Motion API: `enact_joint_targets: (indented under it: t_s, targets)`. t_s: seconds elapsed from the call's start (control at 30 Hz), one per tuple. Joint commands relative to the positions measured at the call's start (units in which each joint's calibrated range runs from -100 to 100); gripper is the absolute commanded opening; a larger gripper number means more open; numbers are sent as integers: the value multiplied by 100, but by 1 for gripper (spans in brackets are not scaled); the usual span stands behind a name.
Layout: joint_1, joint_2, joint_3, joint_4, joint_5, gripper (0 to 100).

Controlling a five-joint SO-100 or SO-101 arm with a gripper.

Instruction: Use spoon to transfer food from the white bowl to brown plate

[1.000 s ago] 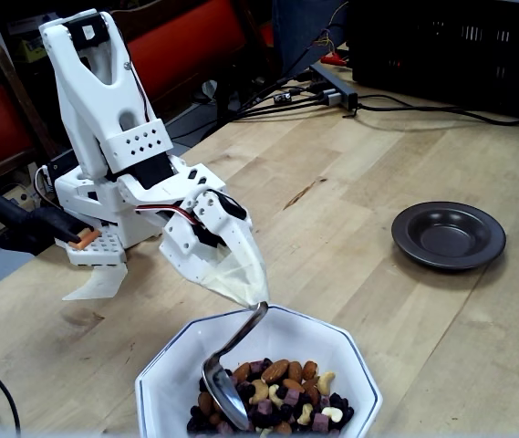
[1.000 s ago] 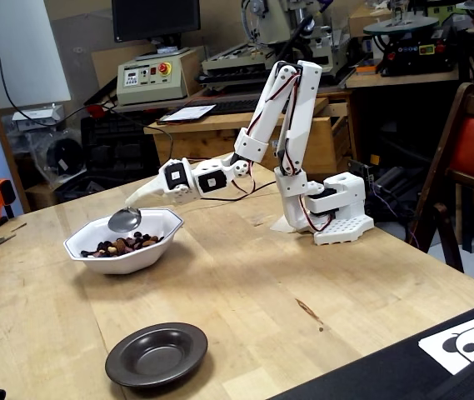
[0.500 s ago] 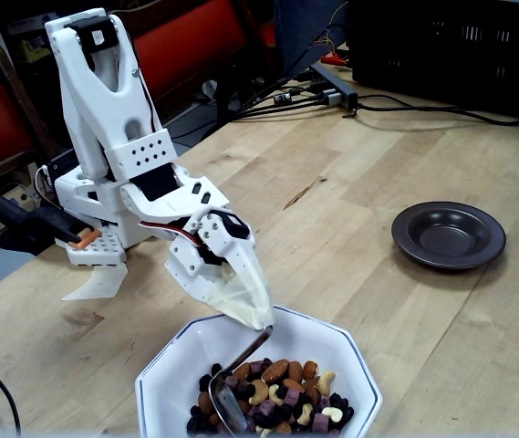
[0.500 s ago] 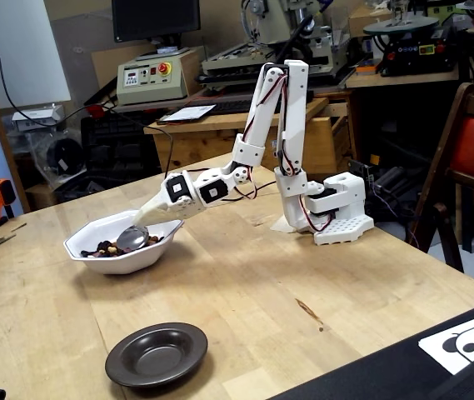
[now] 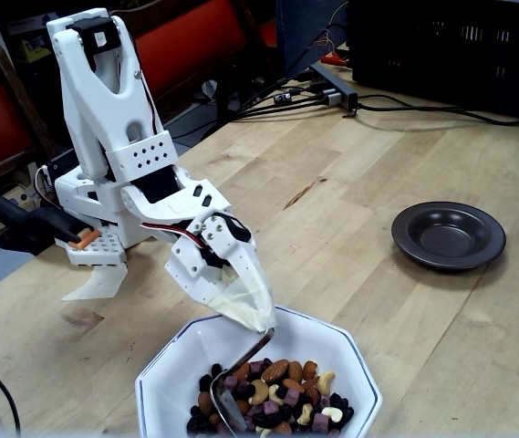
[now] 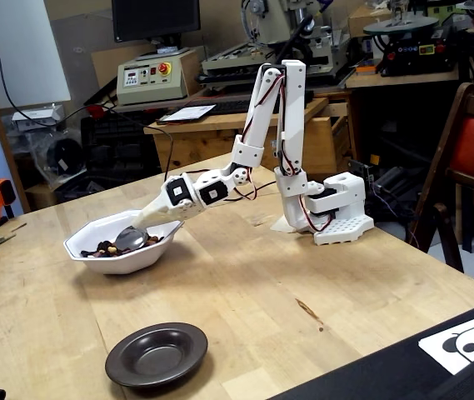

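We find the spoon (image 5: 239, 383) pinched by its handle in our gripper (image 5: 257, 321), whose fingers are closed tight around it. Its oval end sits below the fingertips, dug into the food (image 5: 273, 394) that fills the near part of the white bowl (image 5: 350, 365); the other fixed view shows the same spoon (image 6: 128, 242) lying low inside the white bowl (image 6: 95, 254). The brown plate (image 5: 448, 234) stands empty, well apart from the gripper across the table (image 5: 350, 173).

We judge this to be the scooping step: the spoon is in the mix but nothing is lifted out yet. The next move calls for tilting the spoon level under a load, raising it clear of the rim, and carrying it steadily toward the plate.

A second ago the spoon hung above the nuts; since then the arm has dropped and pushed the spoon down into them. Bowl and plate lie unchanged.
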Motion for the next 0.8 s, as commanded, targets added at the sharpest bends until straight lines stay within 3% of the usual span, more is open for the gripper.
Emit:
enact_joint_targets:
  t_s: [0.0, 0.3, 0.77]
  targets:
    - [17, -21, -214, -30, -371, 3]
    - [-294, -80, -214, -77, -1114, 3]
    - [-1206, -29, -285, -85, -1172, 3]
